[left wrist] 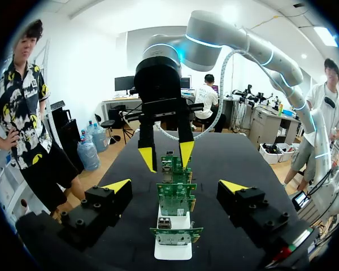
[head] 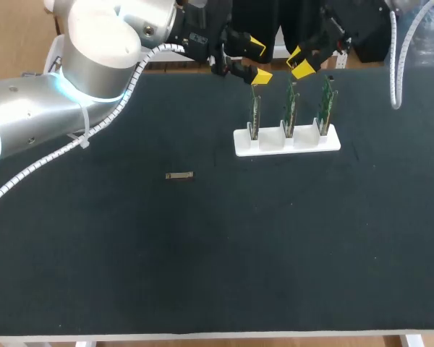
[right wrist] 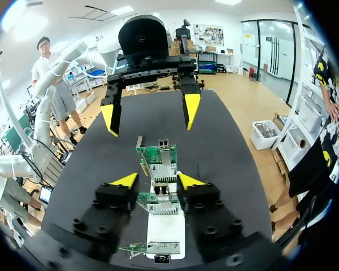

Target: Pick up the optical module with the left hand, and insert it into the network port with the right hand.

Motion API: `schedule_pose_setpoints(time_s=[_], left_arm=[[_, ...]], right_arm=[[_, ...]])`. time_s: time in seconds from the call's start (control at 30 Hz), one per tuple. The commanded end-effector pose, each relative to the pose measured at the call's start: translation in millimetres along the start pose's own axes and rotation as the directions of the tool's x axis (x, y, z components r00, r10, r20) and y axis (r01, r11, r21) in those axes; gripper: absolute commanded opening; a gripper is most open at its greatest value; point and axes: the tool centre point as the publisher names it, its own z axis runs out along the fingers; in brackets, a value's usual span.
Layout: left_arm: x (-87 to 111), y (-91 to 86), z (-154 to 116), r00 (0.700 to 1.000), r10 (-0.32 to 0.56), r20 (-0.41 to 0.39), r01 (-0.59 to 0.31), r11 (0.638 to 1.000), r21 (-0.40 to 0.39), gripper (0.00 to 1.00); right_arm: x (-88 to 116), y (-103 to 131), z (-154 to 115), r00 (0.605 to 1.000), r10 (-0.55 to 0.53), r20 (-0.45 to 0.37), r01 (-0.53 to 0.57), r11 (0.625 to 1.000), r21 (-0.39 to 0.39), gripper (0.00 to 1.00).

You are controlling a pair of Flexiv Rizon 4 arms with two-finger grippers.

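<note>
The optical module [head: 179, 176], a small grey bar, lies flat on the black mat to the left of a white rack [head: 287, 139]. The rack holds three upright green network boards [head: 291, 108]. My left gripper [head: 259, 61] hangs open above the rack's left end with nothing between its fingers; in the left wrist view [left wrist: 175, 186] the row of boards [left wrist: 175, 197] runs ahead of it. My right gripper [head: 300, 62] is over the middle board. In the right wrist view [right wrist: 157, 180] its fingers stand apart on either side of a board's metal port [right wrist: 158, 201], with small gaps showing.
The black mat [head: 202, 253] covers the whole table. A white ribbed cable [head: 398, 65] hangs down at the back right. The two grippers face each other closely over the rack. My left arm's silver body [head: 94, 50] fills the back left corner.
</note>
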Motion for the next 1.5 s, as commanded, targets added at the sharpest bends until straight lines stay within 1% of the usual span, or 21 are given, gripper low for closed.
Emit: schedule_pose_setpoints(time_s=[0.03, 0.37, 0.53, 0.67, 0.8, 0.83, 0.87, 0.9, 1.5], left_arm=[[-0.6, -0.9, 0, 1.000, -0.002, -0.003, 0.002, 1.000, -0.003, 1.00], [-0.6, -0.9, 0, 1.000, -0.002, -0.003, 0.002, 1.000, -0.003, 1.00], [-0.6, -0.9, 0, 1.000, -0.002, -0.003, 0.002, 1.000, -0.003, 1.00], [-0.6, -0.9, 0, 1.000, -0.002, -0.003, 0.002, 1.000, -0.003, 1.00], [-0.6, -0.9, 0, 1.000, -0.002, -0.003, 0.002, 1.000, -0.003, 1.00], [-0.6, -0.9, 0, 1.000, -0.002, -0.003, 0.002, 1.000, -0.003, 1.00], [-0.6, -0.9, 0, 1.000, -0.002, -0.003, 0.002, 1.000, -0.003, 1.00], [-0.6, -0.9, 0, 1.000, -0.002, -0.003, 0.002, 1.000, -0.003, 1.00], [-0.6, -0.9, 0, 1.000, -0.002, -0.003, 0.002, 1.000, -0.003, 1.00]], right_arm=[[-2, -8, -2, 1.000, 0.000, -0.001, 0.000, 0.883, -0.469, 1.00], [-5, -10, -8, 1.000, 0.002, 0.006, 0.001, 0.890, -0.456, 1.00], [-12, -10, -18, 1.000, -0.018, 0.025, 0.028, 0.893, -0.450, 1.00], [-17, -10, -23, 0.999, -0.035, 0.025, 0.043, 0.894, -0.446, 1.00], [-20, -10, -26, 0.998, -0.047, 0.032, 0.057, 0.895, -0.443, 1.00], [-20, -10, -26, 0.998, -0.050, 0.033, 0.059, 0.894, -0.443, 0.42], [-21, -10, -26, 0.998, -0.055, 0.034, 0.064, 0.896, -0.439, 0.09], [-21, -10, -27, 0.997, -0.060, 0.038, 0.070, 0.895, -0.440, 0.00], [-29, -16, -22, 0.996, -0.086, 0.027, 0.089, 0.884, -0.459, 0.00]])
